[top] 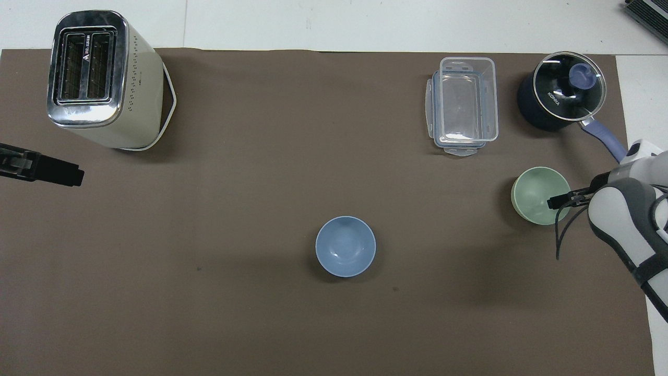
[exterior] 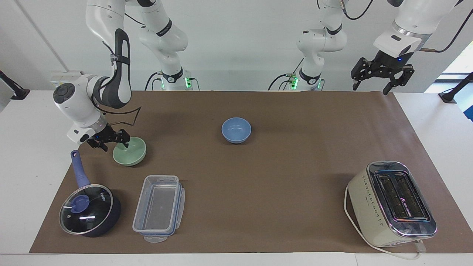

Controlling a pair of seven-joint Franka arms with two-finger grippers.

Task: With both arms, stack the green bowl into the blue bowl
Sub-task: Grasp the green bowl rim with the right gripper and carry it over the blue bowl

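You have bright, even light from above and sharp focus in both views. Soft shadows sit close under the blue bowl (exterior: pixel 236 130) and the toaster (exterior: pixel 391 203), whose chrome top carries glare, as does the pot lid (top: pixel 569 85).

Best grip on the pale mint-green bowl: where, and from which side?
Probably the rim. The small round pale mint-green bowl sits upright and open on the brown mat, so its thin wall suits one finger inside and one outside, coming from above on the edge toward the right arm's end of the table. The right hand is already at that edge.
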